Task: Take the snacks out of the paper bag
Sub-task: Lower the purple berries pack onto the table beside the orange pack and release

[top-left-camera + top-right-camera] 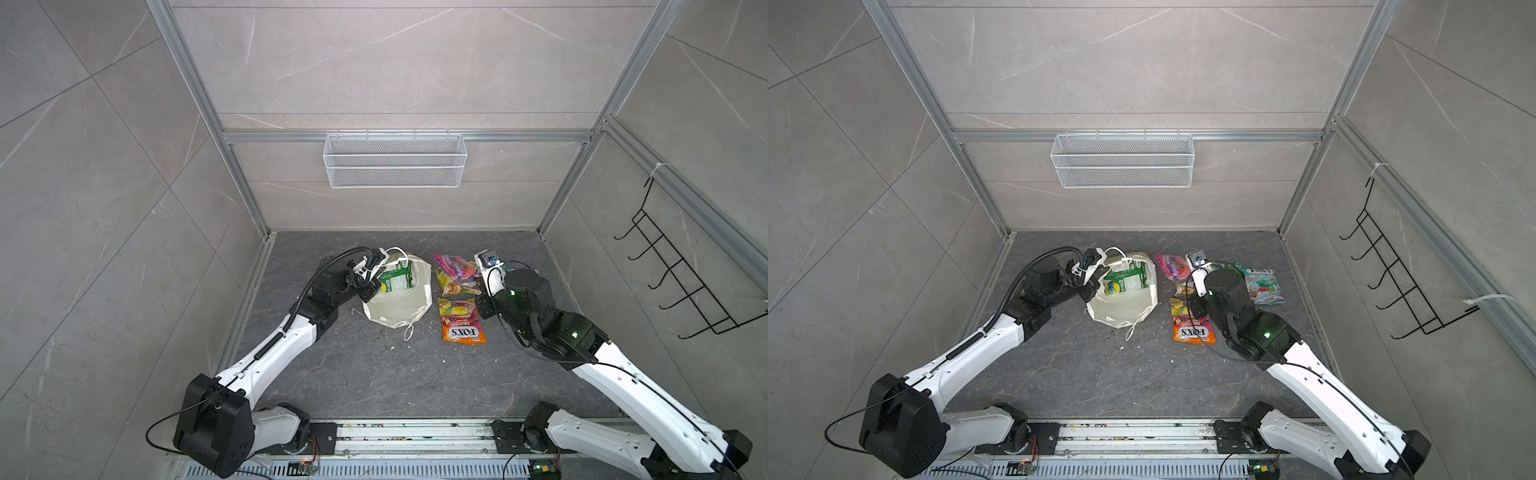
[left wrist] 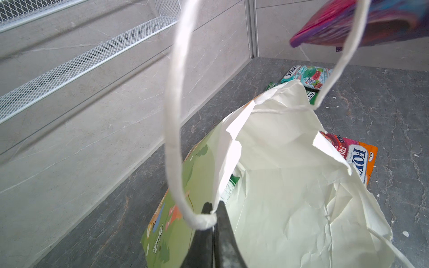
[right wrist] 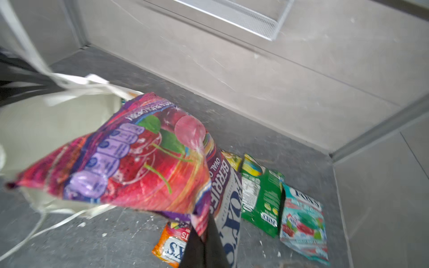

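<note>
The paper bag [image 1: 395, 305] leans open on the dark floor, white inside and pale green outside [image 2: 171, 222]. My left gripper [image 2: 212, 217] is shut on its rim where a white cord handle [image 2: 174, 116] is rooted. A green packet [image 1: 395, 280] shows inside the bag. My right gripper [image 3: 206, 224] is shut on a corner of a purple FOX'S packet [image 3: 130, 157], which hangs above the floor just right of the bag. On the floor lie an orange FOX'S packet [image 1: 463, 328], a green packet [image 3: 262, 195], a teal mint packet [image 1: 1262, 286] and a yellowish packet [image 1: 449, 284].
A white wire mesh basket [image 1: 395, 160] hangs on the back wall above the floor. A black wire hook rack [image 1: 681, 270] juts from the right wall. Grey walls close in the left, back and right sides.
</note>
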Available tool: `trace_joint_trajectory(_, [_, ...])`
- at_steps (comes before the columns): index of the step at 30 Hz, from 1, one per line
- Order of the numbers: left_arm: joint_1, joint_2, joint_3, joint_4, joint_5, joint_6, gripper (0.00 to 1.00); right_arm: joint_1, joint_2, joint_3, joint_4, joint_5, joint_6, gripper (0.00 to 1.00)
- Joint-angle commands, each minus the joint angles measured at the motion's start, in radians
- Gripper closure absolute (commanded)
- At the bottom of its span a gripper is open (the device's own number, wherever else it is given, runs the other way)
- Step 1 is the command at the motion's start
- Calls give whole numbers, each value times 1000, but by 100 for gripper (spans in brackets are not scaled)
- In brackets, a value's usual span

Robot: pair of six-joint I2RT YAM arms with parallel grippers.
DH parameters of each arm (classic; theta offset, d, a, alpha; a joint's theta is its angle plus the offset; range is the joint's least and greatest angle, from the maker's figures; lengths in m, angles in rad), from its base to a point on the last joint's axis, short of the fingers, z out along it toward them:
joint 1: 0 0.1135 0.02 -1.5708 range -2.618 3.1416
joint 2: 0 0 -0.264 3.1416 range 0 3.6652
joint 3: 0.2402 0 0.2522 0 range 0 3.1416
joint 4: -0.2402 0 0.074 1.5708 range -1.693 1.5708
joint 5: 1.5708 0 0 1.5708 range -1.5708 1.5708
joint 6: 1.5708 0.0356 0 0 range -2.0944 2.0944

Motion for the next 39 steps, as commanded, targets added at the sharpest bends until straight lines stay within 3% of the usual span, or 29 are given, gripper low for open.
trace_joint_trajectory(1, [2,-32,-12,29,-10,-19,100,-56,46,10,-83,59,152,100])
trace_joint_trajectory(13, [2,-48,-47,69,-12,-20,100,-96,211,69,-270,167,277,100])
trace_joint_trajectory(29, [2,-28,-68,125,-8,-26,100,-192,316,44,-360,161,384,100])
trace_joint_trajectory(37, [2,-18,-65,141,-8,-26,100,-304,338,10,-364,82,407,100])
trace_joint_trajectory(39, [1,-18,-68,147,-5,-27,100,-309,363,10,-374,111,423,100])
